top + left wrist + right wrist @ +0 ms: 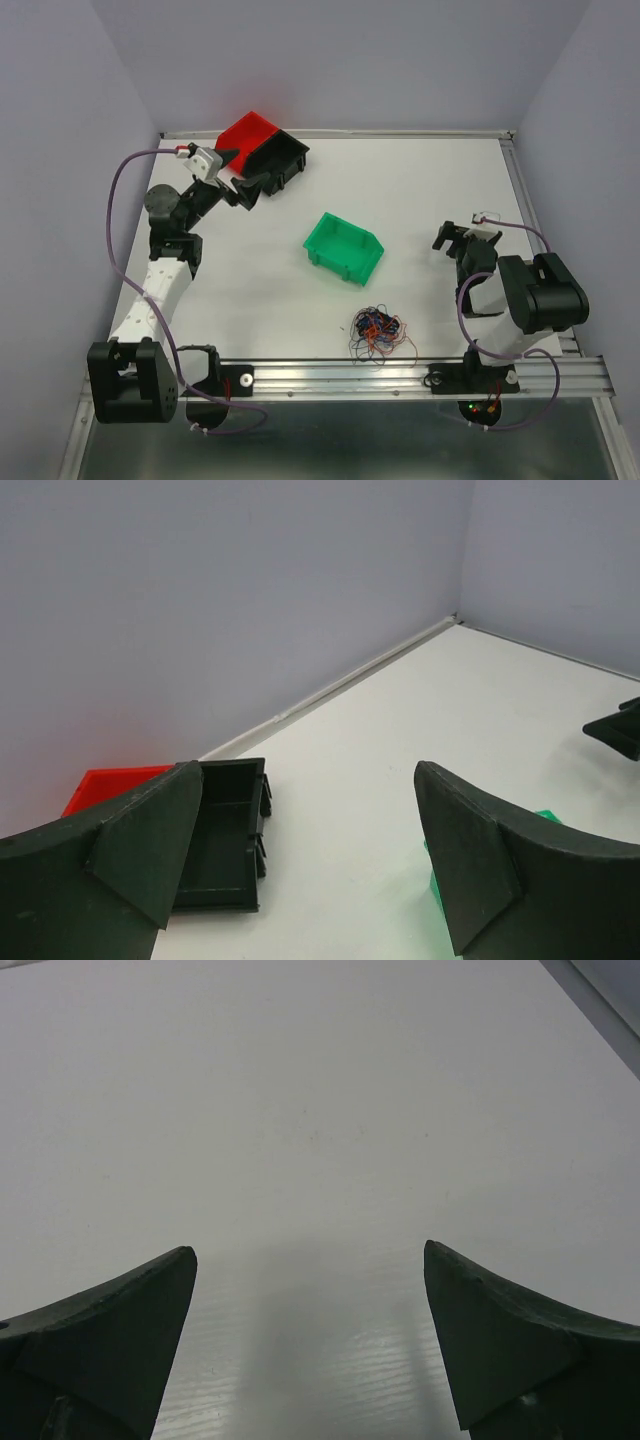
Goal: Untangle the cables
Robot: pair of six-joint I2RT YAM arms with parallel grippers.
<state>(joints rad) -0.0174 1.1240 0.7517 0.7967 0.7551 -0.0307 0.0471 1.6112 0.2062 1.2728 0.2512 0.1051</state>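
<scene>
we begin with the flat white table, which carries everything. the left gripper hangs just beside the far bins with its jaws spread wide and nothing between them. the right gripper is over bare table on the right side, also spread wide and empty. we think they are kept well apart so that each can come at the work from its own side.

the red plastic bin and the black plastic bin touch each other at the far left corner. the green plastic bin sits near the middle. the bins are probably places for sorted strands.

the cables are thin red, orange, black and blue wires. they lie in one small knot near the front edge, just before the green bin. no gripper touches them, so we judge that no strand is separated yet.
</scene>
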